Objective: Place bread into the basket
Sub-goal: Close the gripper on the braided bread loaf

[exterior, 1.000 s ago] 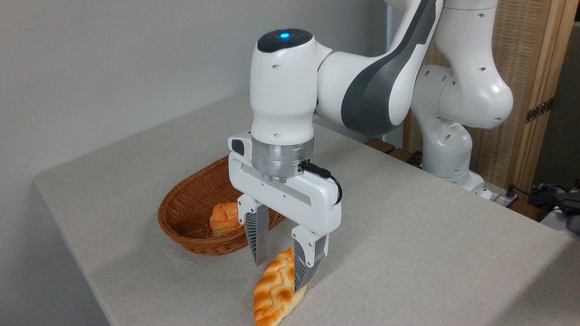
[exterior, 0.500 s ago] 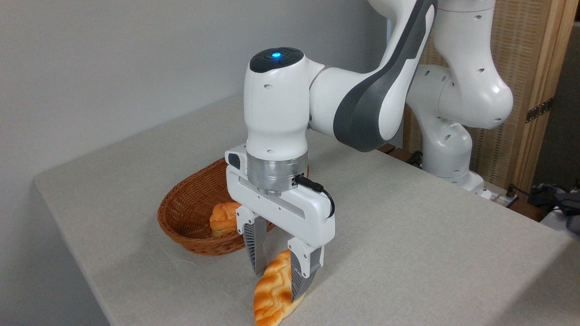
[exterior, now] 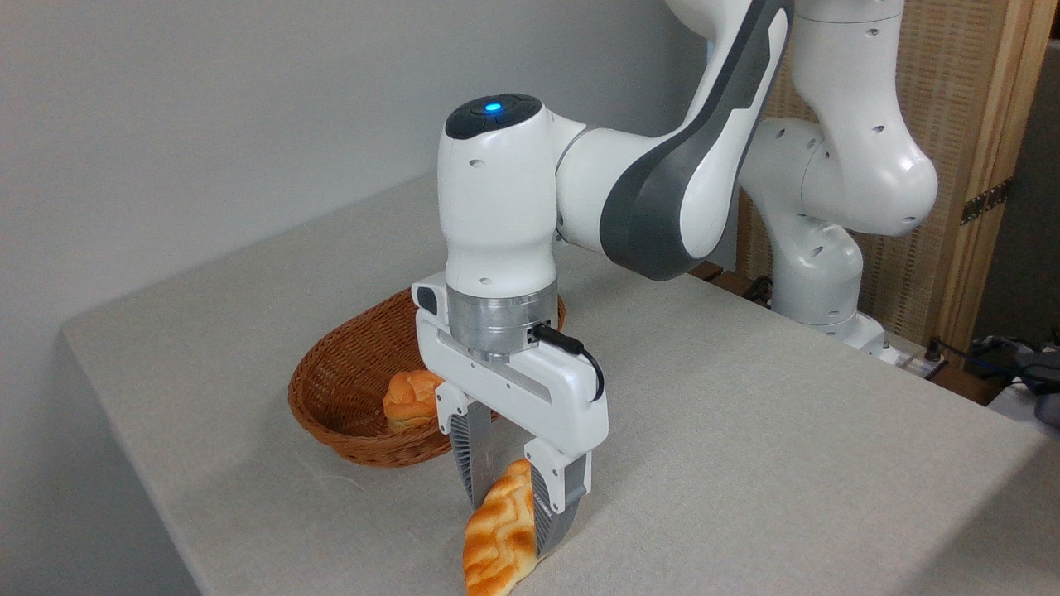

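Low in the frame, the end effector (exterior: 515, 507) straddles the braided loaf (exterior: 501, 534) unclenched — it looks light, squashy; pinch mid-length, gently, toward the wicker basket (exterior: 348, 372).

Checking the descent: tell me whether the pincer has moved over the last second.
Yes. The pincer has dropped toward the table, judged against the fixed basket; its fingers now straddle the bread.
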You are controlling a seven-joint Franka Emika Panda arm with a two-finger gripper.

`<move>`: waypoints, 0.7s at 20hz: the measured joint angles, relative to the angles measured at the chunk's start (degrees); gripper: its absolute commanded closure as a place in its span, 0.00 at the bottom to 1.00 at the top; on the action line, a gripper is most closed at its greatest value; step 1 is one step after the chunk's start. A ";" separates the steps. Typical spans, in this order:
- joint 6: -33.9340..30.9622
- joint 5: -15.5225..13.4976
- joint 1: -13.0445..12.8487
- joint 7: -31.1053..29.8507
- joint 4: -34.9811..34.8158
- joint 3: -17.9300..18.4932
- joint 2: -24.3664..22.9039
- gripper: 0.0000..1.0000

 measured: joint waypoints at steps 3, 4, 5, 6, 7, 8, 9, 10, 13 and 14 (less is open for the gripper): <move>0.01 0.00 0.00 0.00 0.00 0.00 0.00 0.51; 0.01 0.01 0.00 0.00 0.00 0.00 0.00 0.53; 0.01 0.01 0.00 0.00 0.00 0.00 0.00 0.53; 0.01 0.01 0.00 0.00 0.00 0.00 0.00 0.53; 0.01 0.01 -0.01 0.00 0.00 0.00 0.00 0.54; 0.01 0.01 -0.01 0.00 0.00 0.00 0.00 0.54; 0.01 0.01 -0.02 0.00 0.00 -0.01 0.00 0.54; 0.01 0.01 -0.03 0.00 0.01 -0.04 0.00 0.54; 0.01 0.02 -0.03 0.00 0.01 -0.08 0.00 0.54; 0.01 0.02 -0.03 0.00 0.01 -0.08 0.00 0.59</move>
